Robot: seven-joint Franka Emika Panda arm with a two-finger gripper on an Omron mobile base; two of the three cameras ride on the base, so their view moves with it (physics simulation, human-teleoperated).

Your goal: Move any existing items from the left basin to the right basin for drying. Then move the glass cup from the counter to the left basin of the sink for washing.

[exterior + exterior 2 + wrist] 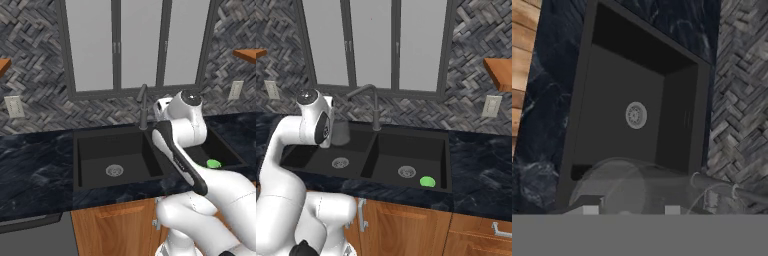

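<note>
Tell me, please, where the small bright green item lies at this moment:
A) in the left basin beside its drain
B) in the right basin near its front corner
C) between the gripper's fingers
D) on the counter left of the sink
B: the green item sits on the floor of the right basin, near its front right corner, while the left basin holds nothing but its own drain.

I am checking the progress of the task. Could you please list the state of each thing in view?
glass cup: held in the tool, above the left basin
tool: shut on the glass cup
left basin: empty, drain bare
right basin: holds the green lump
green lump: lying by the front right corner
faucet: no water running
</note>
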